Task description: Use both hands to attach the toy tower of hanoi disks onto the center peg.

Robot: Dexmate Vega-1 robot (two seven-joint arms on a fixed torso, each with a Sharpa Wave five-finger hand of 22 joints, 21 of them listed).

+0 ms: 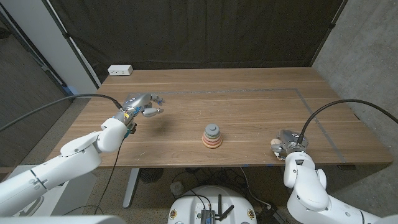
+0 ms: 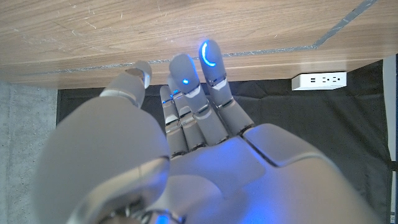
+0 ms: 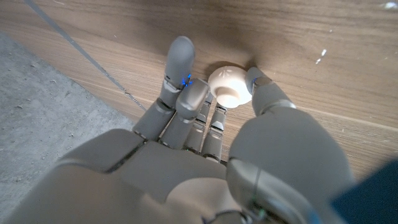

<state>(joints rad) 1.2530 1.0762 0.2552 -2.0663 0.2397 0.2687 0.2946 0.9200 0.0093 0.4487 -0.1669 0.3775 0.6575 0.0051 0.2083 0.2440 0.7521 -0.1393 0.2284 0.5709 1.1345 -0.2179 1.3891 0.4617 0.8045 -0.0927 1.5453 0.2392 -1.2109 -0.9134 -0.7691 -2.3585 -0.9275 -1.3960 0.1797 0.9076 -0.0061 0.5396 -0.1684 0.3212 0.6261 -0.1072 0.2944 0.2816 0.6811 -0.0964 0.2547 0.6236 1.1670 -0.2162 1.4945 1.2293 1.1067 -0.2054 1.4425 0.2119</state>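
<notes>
At the table's [image 1: 249, 106] middle, one stack [image 1: 212, 136] of about five disks is seen. One cream cap [image 3: 229, 86] is pinched by the right hand [image 3: 205, 155]; nothing is held by the left hand [image 2: 186, 149], its fingers loosely apart.

Even overhead light falls on my table [image 1: 249, 106], soft shadows lie beneath my left hand [image 1: 142, 104], blue fingertip lamps glow and tint it, and both wrist views blur up close.

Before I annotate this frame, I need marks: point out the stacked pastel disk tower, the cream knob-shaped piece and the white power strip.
stacked pastel disk tower [image 1: 212, 136], head view, middle disks.
cream knob-shaped piece [image 3: 229, 86], right wrist view, domed top.
white power strip [image 1: 120, 70], head view, top face.
</notes>
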